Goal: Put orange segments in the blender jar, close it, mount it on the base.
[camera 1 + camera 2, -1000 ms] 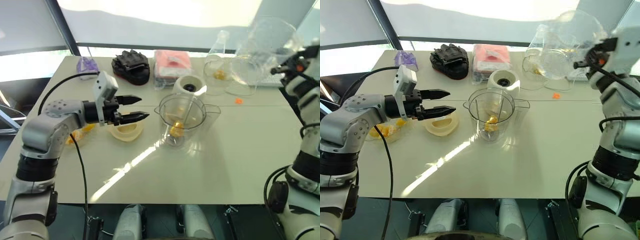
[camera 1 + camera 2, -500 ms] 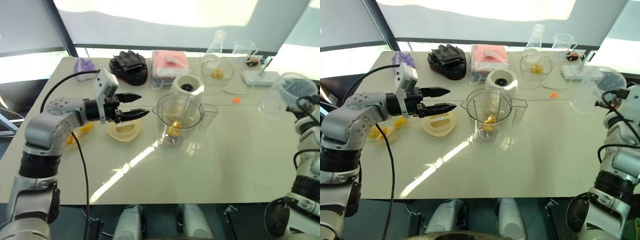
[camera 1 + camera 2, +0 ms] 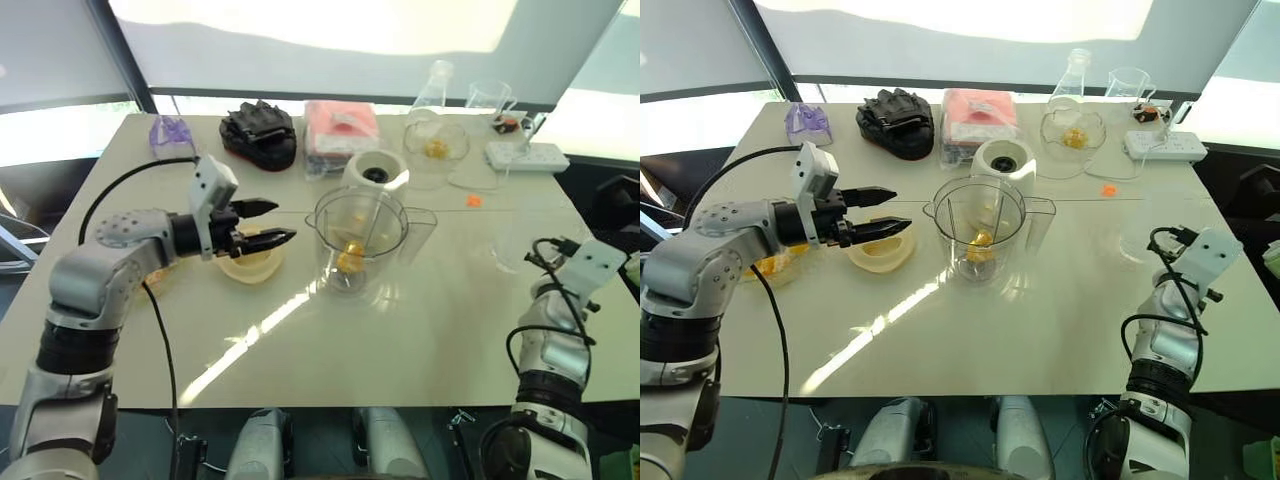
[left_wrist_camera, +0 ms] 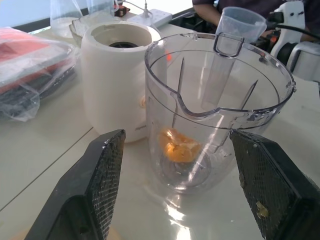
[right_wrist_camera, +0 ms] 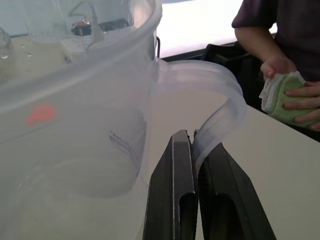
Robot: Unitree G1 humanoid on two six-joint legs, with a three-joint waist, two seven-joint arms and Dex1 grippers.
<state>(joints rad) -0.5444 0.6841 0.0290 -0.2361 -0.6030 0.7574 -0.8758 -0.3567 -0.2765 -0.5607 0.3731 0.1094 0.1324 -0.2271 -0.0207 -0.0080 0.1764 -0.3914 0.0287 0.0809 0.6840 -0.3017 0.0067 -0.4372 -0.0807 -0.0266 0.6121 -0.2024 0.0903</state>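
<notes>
The blender jar (image 3: 361,238) stands upright and uncovered at the table's middle, with orange segments (image 3: 350,261) at its bottom. Just behind it sits the cream base (image 3: 375,172), its dark socket facing up. My left gripper (image 3: 283,221) is open and empty, pointing at the jar from its left, above a flat cream lid (image 3: 250,265). Near the table's right edge, my right gripper (image 5: 192,141) is shut on the handle of a clear cup (image 5: 75,150). More orange segments lie in a clear bowl (image 3: 436,148) at the back.
Black gloves (image 3: 262,132), a pink packet (image 3: 342,124), a conical flask (image 3: 437,82), a beaker (image 3: 488,98) and a power strip (image 3: 527,155) line the back. An orange scrap (image 3: 474,200) lies right of the base. A person's hand holding a green cloth (image 5: 286,95) is beyond the right edge.
My right arm has swung down and towards me with the clear cup, from high over the back right to table level. The left gripper has stayed in place.
</notes>
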